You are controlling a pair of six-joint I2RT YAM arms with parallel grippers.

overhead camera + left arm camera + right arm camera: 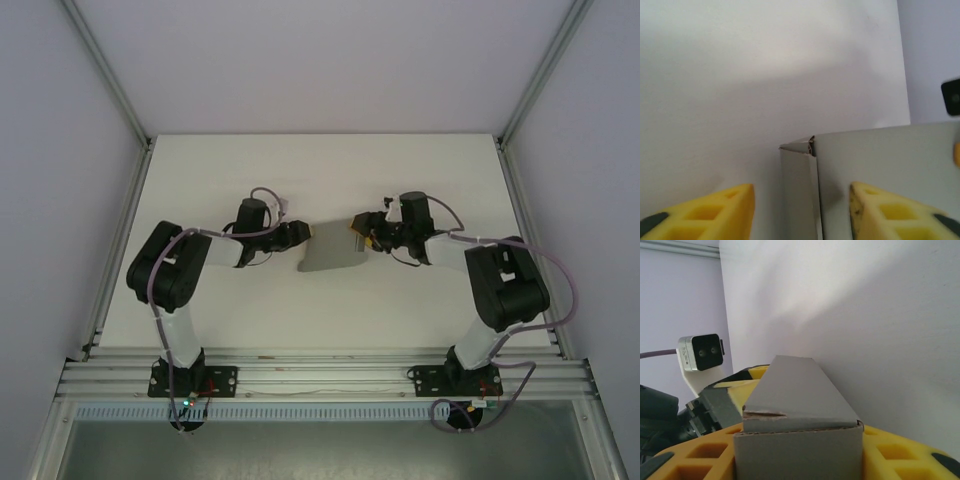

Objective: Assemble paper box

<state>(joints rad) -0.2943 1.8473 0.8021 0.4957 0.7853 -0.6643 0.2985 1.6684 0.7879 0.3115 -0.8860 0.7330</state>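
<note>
1. Top external view.
   - Item: paper box (334, 252), plain grey and folded up into a box, lying crosswise near the middle of the white surface (300, 170).
   - Position: between my two hands. My left hand (299, 236) is at its left end and my right hand (363, 238) at its right end, each reaching in from its own side.
   - Finger spacing is too small to read here.

2. Left wrist view.
   - One end of the box stands between my left hand's yellow fingers. A narrow grey face and a slightly ragged corner sit mid-frame, and a broad grey side runs off toward the right of the picture.
   - Hand state: open.
   - The finger at the left of the picture is apart from the box, with bare white surface between them.
   - The other finger lies just beside the broad side. I cannot tell whether it touches.

3. Right wrist view.
   - The box is between my right hand's yellow fingers. Its near end face fills the gap from one finger to the other, with no space on either side.
   - Hand state: partly open, closing on that end.
   - The box runs lengthwise straight away from the hand, top face uppermost, with a small tear along the near top edge.
   - At the far end a yellow finger of my left hand shows just beside the box. The left wrist camera (700, 352), in a pale housing, sits above it.
</note>
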